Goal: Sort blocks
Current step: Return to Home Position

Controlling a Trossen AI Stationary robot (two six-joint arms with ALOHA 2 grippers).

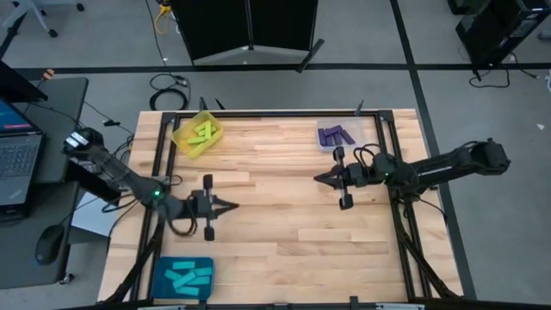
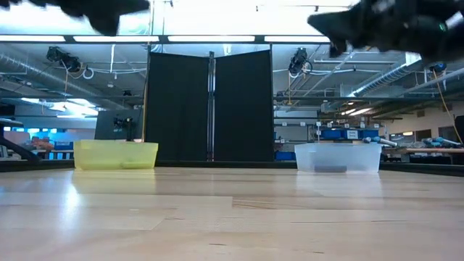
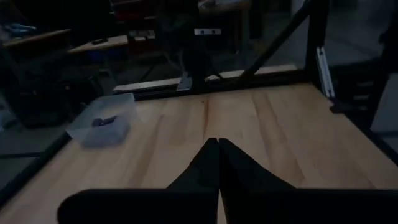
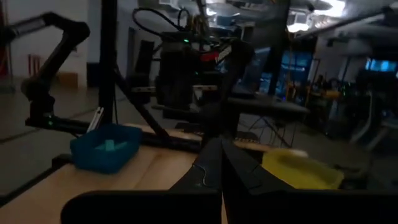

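The blocks lie sorted in three trays: yellow-green ones in the yellow tray (image 1: 197,134) at the far left, dark purple ones in the clear tray (image 1: 338,136) at the far right, cyan ones in the teal tray (image 1: 182,278) at the near left. My left gripper (image 1: 234,207) hovers shut above the table's left middle, pointing toward the right edge. My right gripper (image 1: 317,179) hovers shut right of centre, pointing toward the left edge. Neither holds anything. In the wrist views the left gripper (image 3: 218,144) and right gripper (image 4: 219,144) show their fingers closed together.
Bare wooden tabletop (image 1: 275,215) stretches between the two grippers and toward the near edge. A black frame (image 1: 383,146) runs along the table's sides. A laptop (image 1: 17,155) stands on a side desk beyond the left edge.
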